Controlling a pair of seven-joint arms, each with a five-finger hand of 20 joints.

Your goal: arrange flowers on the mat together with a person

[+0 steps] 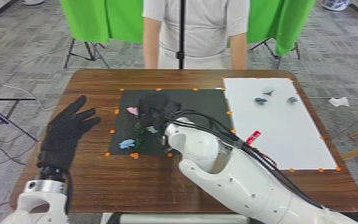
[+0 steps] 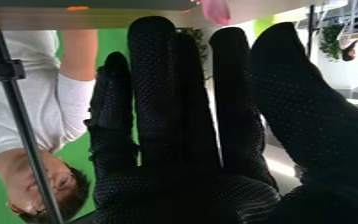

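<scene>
right hand (image 1: 160, 104) | over black mat (image 1: 206, 100) | seemingly beside pink flower (image 1: 133, 110)

Table (image 1: 158, 187): brown wood, visible grain, rounded corners. Mat (image 1: 207, 98): black, flat on the table, left of the middle, set in from the left and far edges. Sheet (image 1: 286, 132): white, flat on the table, just beside the mat on its right, near the table's right edge. The sheet is longer than the mat and extends past it toward both the far and near edges. Tabs (image 1: 159, 89): small, orange, spaced around the mat's border; others of the kind sit along the sheet's edges.
</scene>
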